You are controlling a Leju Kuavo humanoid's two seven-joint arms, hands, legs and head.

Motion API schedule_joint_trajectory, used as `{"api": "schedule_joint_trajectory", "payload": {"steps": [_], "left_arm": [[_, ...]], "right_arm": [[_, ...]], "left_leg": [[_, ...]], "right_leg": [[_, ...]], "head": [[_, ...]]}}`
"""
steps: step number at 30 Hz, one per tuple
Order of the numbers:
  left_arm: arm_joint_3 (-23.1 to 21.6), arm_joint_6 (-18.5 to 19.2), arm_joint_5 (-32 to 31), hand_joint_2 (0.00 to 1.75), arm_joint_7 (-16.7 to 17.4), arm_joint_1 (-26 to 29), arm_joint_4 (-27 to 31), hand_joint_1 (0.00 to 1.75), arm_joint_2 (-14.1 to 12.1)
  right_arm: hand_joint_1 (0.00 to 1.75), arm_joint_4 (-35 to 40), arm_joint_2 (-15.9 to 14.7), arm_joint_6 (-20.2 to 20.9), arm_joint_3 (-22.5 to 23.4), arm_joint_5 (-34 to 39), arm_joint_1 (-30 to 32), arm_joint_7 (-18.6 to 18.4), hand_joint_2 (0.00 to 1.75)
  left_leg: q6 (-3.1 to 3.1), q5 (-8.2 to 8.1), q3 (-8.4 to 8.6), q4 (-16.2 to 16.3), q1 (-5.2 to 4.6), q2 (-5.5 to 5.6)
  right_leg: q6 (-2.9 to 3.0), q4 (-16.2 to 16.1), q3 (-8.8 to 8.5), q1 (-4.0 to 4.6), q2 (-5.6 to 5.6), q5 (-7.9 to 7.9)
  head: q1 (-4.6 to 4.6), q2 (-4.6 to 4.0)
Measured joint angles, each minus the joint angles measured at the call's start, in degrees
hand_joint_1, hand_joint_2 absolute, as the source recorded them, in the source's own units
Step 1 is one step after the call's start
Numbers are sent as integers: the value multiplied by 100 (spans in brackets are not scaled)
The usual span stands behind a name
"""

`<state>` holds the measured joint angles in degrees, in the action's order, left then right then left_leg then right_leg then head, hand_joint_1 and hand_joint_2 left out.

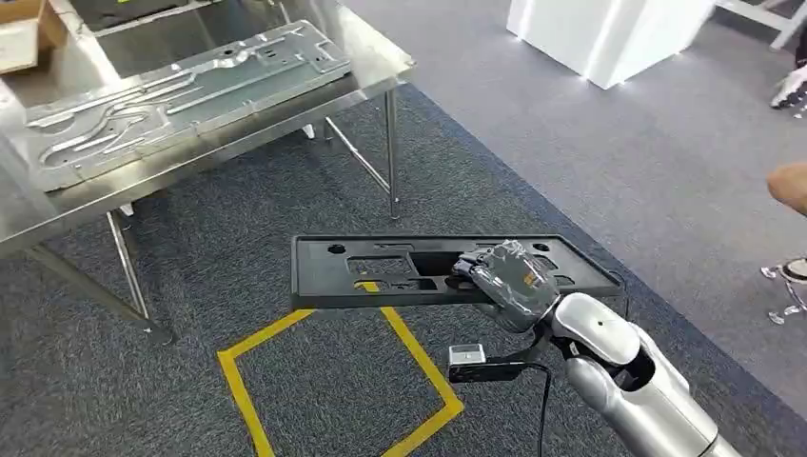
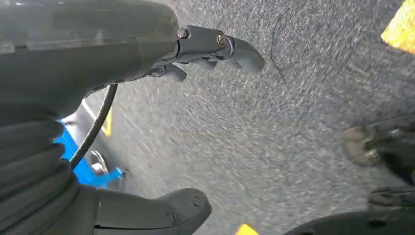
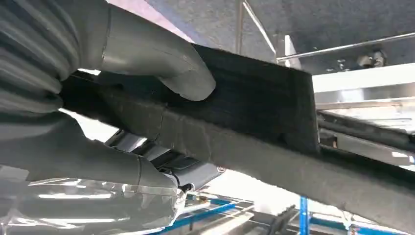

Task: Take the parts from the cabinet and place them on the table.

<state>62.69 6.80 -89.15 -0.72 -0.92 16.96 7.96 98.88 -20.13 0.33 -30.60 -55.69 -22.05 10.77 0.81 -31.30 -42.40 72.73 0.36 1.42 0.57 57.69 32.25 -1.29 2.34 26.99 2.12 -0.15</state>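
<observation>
The right hand point(image 1: 506, 284) grips a long black part point(image 1: 381, 270), with its thumb point(image 3: 161, 61) on one face and its fingers point(image 3: 147, 169) curled under the other. The part is flat and level in the air, over yellow tape lines point(image 1: 285, 381) on the grey carpet point(image 1: 238, 257). The left hand point(image 2: 161, 122) hangs over the carpet with its fingers point(image 2: 215, 46) and thumb apart, holding nothing. Farther off, a shiny metal table point(image 1: 376, 67) holds a long silver part point(image 1: 181, 95).
</observation>
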Motion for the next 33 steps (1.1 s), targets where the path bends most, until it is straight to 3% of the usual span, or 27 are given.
{"api": "schedule_joint_trajectory", "payload": {"steps": [1, 2, 4, 5, 6, 7, 10, 11, 12, 13, 14, 15, 16, 17, 18, 19, 20, 21, 22, 25, 26, 27, 28, 29, 31, 32, 33], "left_arm": [[9, 48, 35, 175, -7, -3, 0, 0, 2], [26, 90, 53, 175, -13, 0, 0, 0, 2], [81, 142, 114, 175, -15, 17, 0, 0, 0], [105, 155, 140, 175, -17, 19, 0, 0, 0], [140, 160, 157, 175, -22, 6, 0, 0, 2], [153, 168, 164, 175, -26, -3, 0, 0, 2], [206, 173, 170, 175, -35, 15, 0, 0, 2], [216, 173, 170, 175, -35, 15, 0, 0, 2], [232, 170, 170, 175, -44, 15, 0, 0, 4], [245, 162, 164, 175, -57, 4, 2, 0, 2], [254, 146, 155, 175, -72, -16, 2, 0, 2], [264, 120, 155, 175, -98, -33, 2, 0, 2], [280, 120, 157, 175, -105, -44, 4, 0, 2], [289, 118, 175, 175, -105, -43, 4, 0, 2], [297, 118, 199, 175, -103, -35, 4, 0, 4], [308, 120, 225, 175, -94, -36, 4, 0, 11], [326, 122, 240, 175, -74, -39, 4, 0, 15], [343, 129, 266, 175, -55, -37, 4, 0, 22], [365, 131, 282, 175, -41, -52, 4, 0, 39], [439, 136, 326, 175, -13, -28, 4, 0, 42], [452, 144, 330, 175, 5, -24, 11, 0, 37], [466, 151, 334, 175, 11, -26, 13, 0, 44], [477, 157, 339, 175, 20, -35, 13, 0, 46], [485, 157, 341, 175, 22, -55, 13, 0, 46], [529, 162, 339, 175, 48, -75, 13, 0, 48], [555, 164, 337, 175, 59, -74, 13, 0, 48], [575, 166, 332, 175, 72, -64, 15, 0, 48]], "right_arm": [[175, 0, 0, 50, 7, 44, -28, -15, 175], [175, 0, 0, 90, 4, 76, -63, -15, 175], [175, 0, 0, 111, 7, 107, -167, -15, 175], [175, 2, 0, 116, 7, 116, -236, -17, 175], [175, 2, 0, 122, 15, 124, -296, -24, 175], [175, 2, 0, 133, 33, 124, -356, -31, 175], [175, 2, 24, 170, 39, 122, -527, -48, 175], [175, 9, 24, 170, 42, 122, -576, -50, 175], [175, 7, 31, 173, 44, 113, -613, -63, 175], [175, 15, 53, 173, 72, 114, -645, -66, 175], [175, 13, 57, 175, 92, 114, -645, -66, 175], [175, 7, 57, 177, 96, 114, -640, -66, 175], [175, -4, 57, 188, 96, 111, -638, -72, 175], [175, -9, 57, 203, 96, 109, -639, -72, 175], [175, -9, 57, 216, 96, 109, -650, -79, 175], [175, -9, 57, 234, 96, 109, -670, -90, 175], [175, -9, 57, 256, 96, 109, -698, -98, 175], [175, -9, 59, 264, 96, 107, -721, -105, 175], [175, -15, 77, 269, 96, 105, -730, -116, 175], [175, -22, 96, 275, 94, 98, -767, -118, 175], [175, -22, 96, 275, 87, 96, -778, -122, 175], [175, -24, 96, 278, 76, 94, -792, -129, 175], [175, -26, 96, 278, 74, 94, -801, -129, 175], [175, -39, 63, 280, 72, 89, -801, -131, 175], [175, -74, 52, 288, 46, 72, -798, -133, 175], [175, -92, 52, 293, 31, 59, -798, -135, 175], [175, -103, 52, 293, 15, 19, -801, -162, 175]], "left_leg": [[26, -37, -144, 237, 23, -32], [44, 68, -131, 165, 42, -50], [71, 468, 206, -513, 74, -130], [72, 688, 472, -1006, 78, -299], [57, 674, 597, -1302, 48, -547], [-28, 700, 621, -1312, 25, -441], [-145, 662, 593, -1315, -31, -253], [-211, 697, 688, -1376, 37, -170], [-221, 696, 705, -1398, 22, -96], [-258, 696, 712, -1397, 23, -61], [-286, 690, 715, -1397, 20, 11], [-302, 680, 718, -1396, 9, 84], [-311, 674, 722, -1392, -5, 175], [-315, 670, 738, -1391, -15, 277], [-308, 662, 758, -1387, -21, 370], [-301, 649, 784, -1382, -21, 459], [-284, 632, 805, -1374, -20, 540], [-269, 619, 794, -1369, -3, 605], [-238, 611, 757, -1346, -25, 668], [-113, 652, 696, -1401, 56, 872], [-70, 630, 690, -1395, 20, 919], [-47, 561, 669, -1270, -13, 518], [-29, 413, 546, -1020, -17, 230], [-14, 213, 318, -595, -2, 57], [24, -33, -106, 148, 26, -46], [42, 20, -164, 210, 36, -54], [60, 193, -86, 18, 44, -70]], "right_leg": [[-3, 1, -8, 1, 110, 21], [-13, 2, -20, -2, 203, 37], [-57, 9, -50, -9, 333, 68], [-91, 21, -75, -8, 400, 95], [-135, 38, -90, 15, 464, 128], [-180, 61, -100, 51, 501, 162], [-275, 20, -186, 30, 681, 192], [-330, 27, -206, -15, 629, 243], [-328, 160, -187, -39, 270, 328], [-309, 499, -14, -45, -2, 516], [-294, 969, 243, -38, -124, 723], [-290, 1399, 491, -31, -176, 868], [-287, 1682, 682, -31, -191, 914], [-279, 1728, 776, -34, -192, 792], [-263, 1515, 733, -31, -201, 566], [-236, 1110, 585, -31, -243, 253], [-204, 610, 401, -32, -357, -63], [-173, 298, 298, -35, -631, -146], [-169, 193, 245, -42, -695, -114], [-153, 100, 193, 13, -515, -34], [-119, 4, 130, -67, -431, -58], [-93, -57, 54, -50, -323, -61], [-48, -72, 19, -34, -250, -41], [-25, -72, -6, -8, -147, -23], [-11, -66, -43, 10, 46, 26], [-20, -60, -57, 8, 125, 46], [-33, -54, -80, 2, 202, 70]], "head": [[0, 0], [0, 0], [0, 0], [2, 0], [0, 0], [-2, 0], [0, 0], [0, 0], [-2, 0], [0, 0], [-2, 0], [-2, 0], [0, 0], [0, 0], [0, 0], [0, 0], [-2, 0], [0, 0], [0, 0], [0, 0], [0, 0], [0, 0], [0, 0], [0, 0], [0, 0], [0, 0], [0, 0]]}}
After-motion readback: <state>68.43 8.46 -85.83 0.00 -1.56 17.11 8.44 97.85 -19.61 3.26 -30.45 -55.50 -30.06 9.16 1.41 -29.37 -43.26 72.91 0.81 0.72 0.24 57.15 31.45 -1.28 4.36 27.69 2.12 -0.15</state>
